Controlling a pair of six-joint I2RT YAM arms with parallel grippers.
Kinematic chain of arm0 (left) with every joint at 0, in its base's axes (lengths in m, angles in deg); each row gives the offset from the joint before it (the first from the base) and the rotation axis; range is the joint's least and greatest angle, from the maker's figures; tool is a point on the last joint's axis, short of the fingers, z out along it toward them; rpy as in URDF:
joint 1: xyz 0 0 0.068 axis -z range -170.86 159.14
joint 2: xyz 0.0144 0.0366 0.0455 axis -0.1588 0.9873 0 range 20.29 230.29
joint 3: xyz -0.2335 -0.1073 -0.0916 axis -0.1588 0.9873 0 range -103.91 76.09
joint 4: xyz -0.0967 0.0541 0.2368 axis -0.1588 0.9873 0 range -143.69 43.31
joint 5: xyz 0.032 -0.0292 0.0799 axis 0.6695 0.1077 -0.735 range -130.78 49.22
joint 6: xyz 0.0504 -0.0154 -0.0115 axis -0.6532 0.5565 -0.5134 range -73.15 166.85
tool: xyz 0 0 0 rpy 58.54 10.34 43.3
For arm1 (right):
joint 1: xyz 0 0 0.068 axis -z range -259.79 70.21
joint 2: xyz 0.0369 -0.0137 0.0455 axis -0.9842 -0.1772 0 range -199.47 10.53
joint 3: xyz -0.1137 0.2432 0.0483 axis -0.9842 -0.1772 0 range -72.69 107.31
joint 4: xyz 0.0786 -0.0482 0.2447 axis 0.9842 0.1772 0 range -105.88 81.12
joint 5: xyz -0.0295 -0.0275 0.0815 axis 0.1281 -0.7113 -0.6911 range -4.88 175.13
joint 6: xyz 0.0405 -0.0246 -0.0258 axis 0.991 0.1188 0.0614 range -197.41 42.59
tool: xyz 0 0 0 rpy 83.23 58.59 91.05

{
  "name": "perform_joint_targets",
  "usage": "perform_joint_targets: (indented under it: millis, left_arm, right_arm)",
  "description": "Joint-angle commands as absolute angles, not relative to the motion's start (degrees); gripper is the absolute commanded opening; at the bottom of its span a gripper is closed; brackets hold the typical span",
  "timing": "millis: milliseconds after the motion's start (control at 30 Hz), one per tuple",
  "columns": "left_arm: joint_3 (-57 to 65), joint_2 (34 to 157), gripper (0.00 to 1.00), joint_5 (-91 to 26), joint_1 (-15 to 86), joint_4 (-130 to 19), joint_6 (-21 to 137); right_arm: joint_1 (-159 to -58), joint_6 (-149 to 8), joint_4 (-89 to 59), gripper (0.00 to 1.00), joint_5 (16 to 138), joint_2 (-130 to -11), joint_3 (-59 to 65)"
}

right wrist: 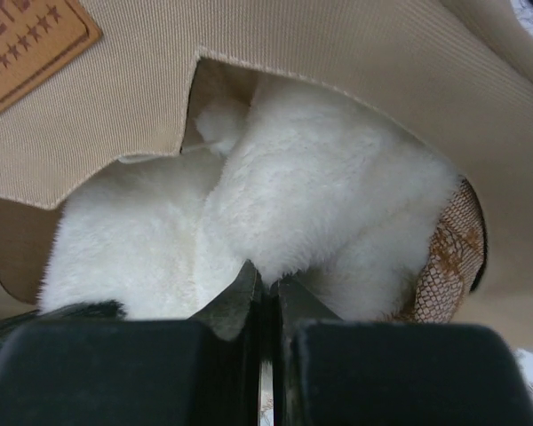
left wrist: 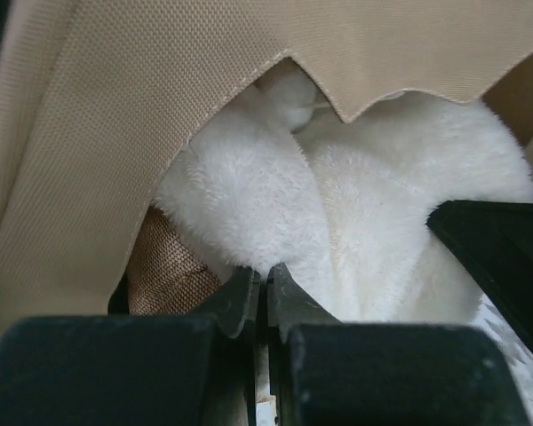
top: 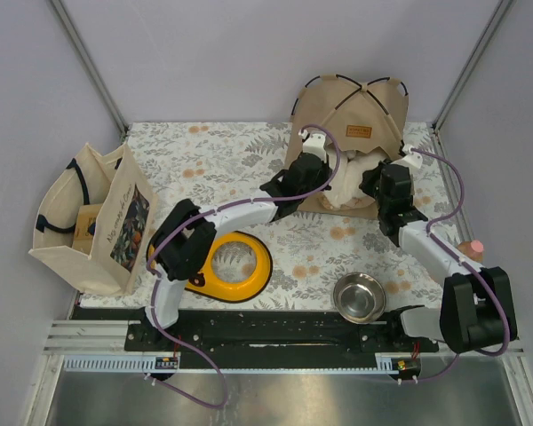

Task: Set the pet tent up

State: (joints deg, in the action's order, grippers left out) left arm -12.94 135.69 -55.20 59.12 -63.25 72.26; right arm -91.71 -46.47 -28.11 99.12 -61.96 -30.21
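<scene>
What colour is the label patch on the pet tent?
Brown label patch; best seen in the right wrist view.

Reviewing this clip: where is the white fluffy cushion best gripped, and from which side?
Pinch the cushion by its lower front fold, where it bulges out of the pet tent doorway, coming in low from the arms' side. Canvas covers its top and both flanks, so only that near edge is exposed; the fold there likely gives something to close on.

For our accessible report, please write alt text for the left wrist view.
A white fluffy cushion fills the opening of a tan canvas pet tent. The left tool, shut, touches the cushion's lower edge.
</scene>
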Motion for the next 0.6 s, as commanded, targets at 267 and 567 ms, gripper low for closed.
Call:
perform_joint_targets:
  millis: [267, 567]
  left_arm:
    - [-19.9, 143.4, 0.10, -58.9, 58.2, -74.6, 71.7]
    - [-15.7, 140.2, 0.67, -53.9, 57.7, -70.9, 74.4]
  right_arm:
    - [-91.0, -42.6, -44.7, 0.09, 93.3, -72.9, -27.0]
    - [-91.0, -44.2, -33.4, 0.66, 97.7, -64.4, -28.4]
